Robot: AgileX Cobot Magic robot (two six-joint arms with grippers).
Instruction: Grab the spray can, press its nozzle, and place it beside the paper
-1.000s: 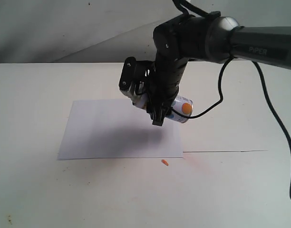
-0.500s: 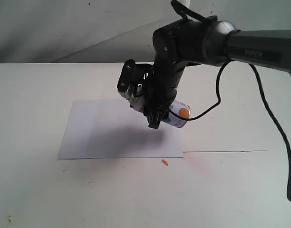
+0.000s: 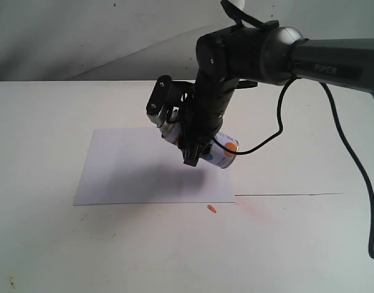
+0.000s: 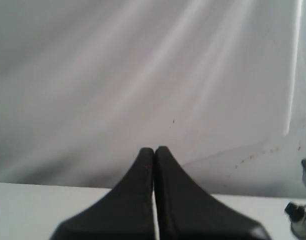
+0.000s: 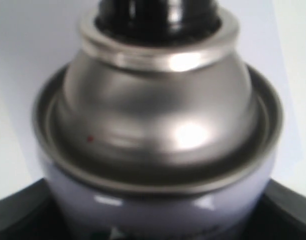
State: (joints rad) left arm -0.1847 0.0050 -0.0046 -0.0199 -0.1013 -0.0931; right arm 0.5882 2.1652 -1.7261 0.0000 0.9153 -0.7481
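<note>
The spray can (image 3: pixel 222 152) is being held clear of the table (image 3: pixel 297 238) by the right gripper (image 3: pixel 196 146), whose jaws are being pressed against its body. It is being hung above the right part of the paper (image 3: pixel 132 168), not touching it. Its long axis is being carried tilted, with the metal dome up toward the far left and the base down toward the near right. Bare table for the set-down is lying right of the sheet. The left gripper (image 4: pixel 154 156) is being shown pinched together on nothing, so the right arm is being judged nearer. The PIPER lettering (image 3: pixel 329 70) is being read on the right arm; nothing legible is being made out on the can.
</note>
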